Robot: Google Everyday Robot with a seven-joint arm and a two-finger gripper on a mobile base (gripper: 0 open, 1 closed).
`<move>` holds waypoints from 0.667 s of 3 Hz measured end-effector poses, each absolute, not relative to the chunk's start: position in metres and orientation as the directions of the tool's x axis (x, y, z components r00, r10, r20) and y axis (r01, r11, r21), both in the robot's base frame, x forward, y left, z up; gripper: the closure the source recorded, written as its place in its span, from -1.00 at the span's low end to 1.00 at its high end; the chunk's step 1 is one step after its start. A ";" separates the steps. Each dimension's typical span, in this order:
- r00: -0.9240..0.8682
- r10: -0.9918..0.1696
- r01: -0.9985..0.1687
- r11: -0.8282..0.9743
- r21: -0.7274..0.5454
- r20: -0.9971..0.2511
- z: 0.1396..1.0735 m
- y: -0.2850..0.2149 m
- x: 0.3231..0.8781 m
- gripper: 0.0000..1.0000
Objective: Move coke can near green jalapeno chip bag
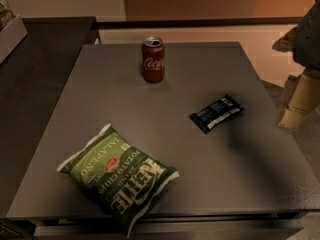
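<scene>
The coke can (153,59) stands upright at the far middle of the dark grey table (165,134), red with white script and a silver top. The green jalapeno chip bag (119,175) lies flat near the table's front left edge, large and puffy with white lettering. The can and the bag are far apart. My gripper (296,103) hangs at the right edge of the view, beyond the table's right side and well away from the can and the bag. It holds nothing that I can see.
A flat dark blue-black snack wrapper (216,113) lies right of the table's centre. A dark counter (35,79) adjoins the table on the left, with a pale box (9,31) at its far left. A wall runs behind.
</scene>
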State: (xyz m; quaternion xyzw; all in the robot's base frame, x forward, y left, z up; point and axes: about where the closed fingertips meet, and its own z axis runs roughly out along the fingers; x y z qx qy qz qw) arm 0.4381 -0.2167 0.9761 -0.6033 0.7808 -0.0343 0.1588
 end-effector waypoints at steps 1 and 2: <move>-0.222 -0.953 -0.931 0.270 -0.245 -0.207 0.976 -0.217 0.438 -1.00; -0.227 -0.947 -0.928 0.281 -0.246 -0.227 0.975 -0.214 0.445 -1.00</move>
